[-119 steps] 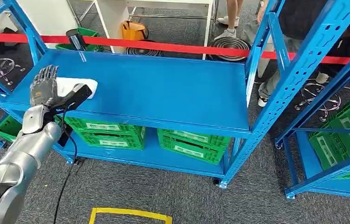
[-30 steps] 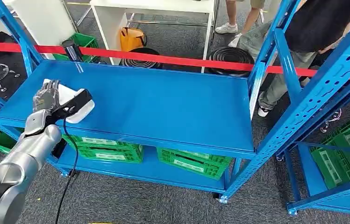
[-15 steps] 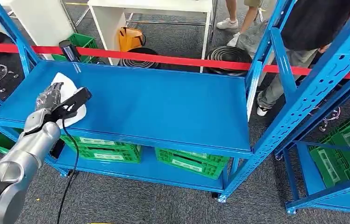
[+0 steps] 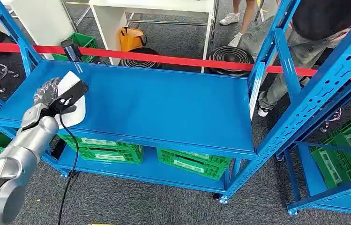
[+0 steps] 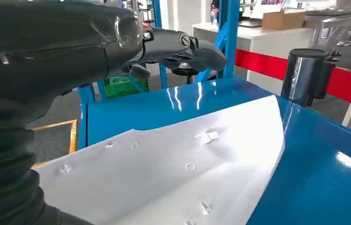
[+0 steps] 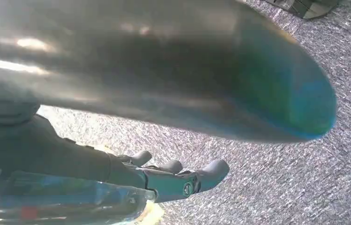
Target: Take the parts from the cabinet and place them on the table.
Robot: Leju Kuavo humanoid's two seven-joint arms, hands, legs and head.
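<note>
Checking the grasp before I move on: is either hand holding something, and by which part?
The left hand is open above the white part and holds nothing. The right hand hangs over the floor with nothing in its fingers.

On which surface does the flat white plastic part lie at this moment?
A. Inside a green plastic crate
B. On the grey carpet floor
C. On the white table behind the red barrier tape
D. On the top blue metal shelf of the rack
D. The flat white plastic part lies on the top blue metal shelf, at its left end, with the robot's left hand at it; the green plastic crates sit on the lower shelf beneath.
</note>
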